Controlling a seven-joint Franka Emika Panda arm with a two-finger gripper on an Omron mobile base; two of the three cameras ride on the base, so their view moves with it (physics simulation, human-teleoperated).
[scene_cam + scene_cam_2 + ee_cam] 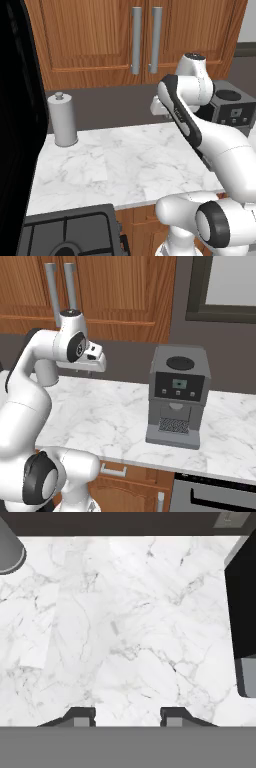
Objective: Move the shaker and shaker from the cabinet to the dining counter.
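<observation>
The gripper (127,717) hovers empty over the marble worktop (125,160), jaws slightly apart. The cabinet (100,35) at twelve o'clock stands closed, presumably hiding the shakers; opening its doors comes first.

You are looking at a white marble worktop (125,165) running under the closed cabinet (100,35). A tall grey cylinder with a knob (63,119) stands on it, left of the coffee machine (176,401), which sits well apart toward the right end.

Cabinet doors (100,35) shut; grey cylinder (63,120) left, coffee machine (177,396) right.
</observation>
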